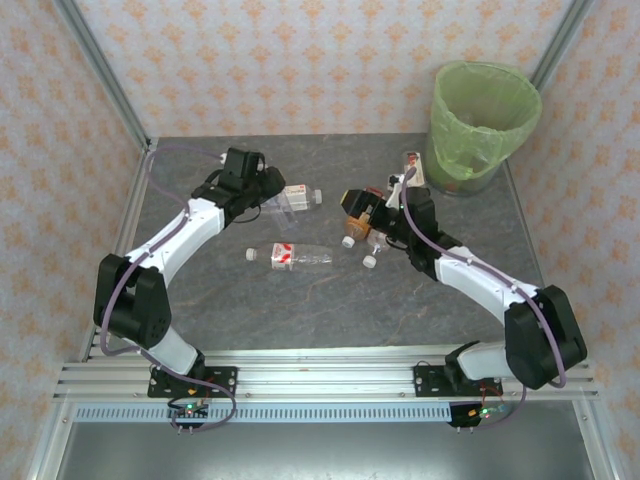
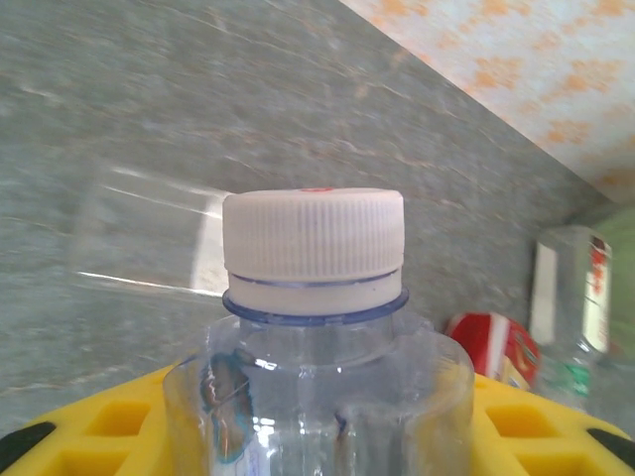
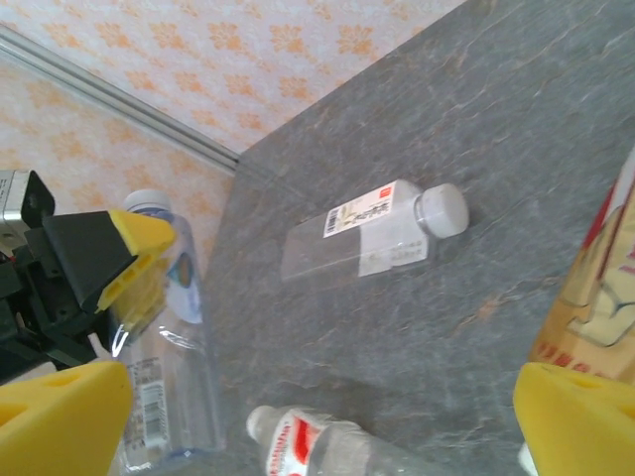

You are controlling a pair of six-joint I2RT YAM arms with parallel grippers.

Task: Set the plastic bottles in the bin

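The left hand (image 2: 316, 428) is gripping a clear bottle (image 2: 314, 297) in a narrow hold. Its yellow fingers (image 2: 129, 399) are pressing in from both sides just below the shoulder. The ribbed white cap is pointing up the middle of the left wrist frame, and the bottle's lower body is running off the bottom edge. In the right wrist frame the same bottle is standing at the left, with one yellow finger lying across its upper part, and its label is too small to read. In the top view the hand's black body is covering most of it.

Just right of that hand, in the upper middle of the top view, a flat bottle (image 1: 298, 196) with a red-and-white label is lying on its side on the desk (image 1: 330, 310), cap pointing right. Lower down, near the centre, a long bottle (image 1: 290, 256) with a red label is lying on its side, cap to the left.

The right hand (image 3: 317, 387) is standing wide open, its yellow fingers sitting in the two lower corners of the right wrist frame, both cut off. An orange bottle (image 3: 595, 288) is showing at the right edge just above one finger, and whether they are touching cannot be told. In the top view two white caps (image 1: 348, 241) are lying just below this bottle's body. One is the orange bottle's own, and the clear body the other belongs to is hard to make out.

The bin (image 1: 452, 150), lined with a green bag, is standing in the upper right corner of the desk, well apart from the held bottle. A small bottle (image 1: 412, 166) is lying near its base, partly hidden by the right arm's cable.
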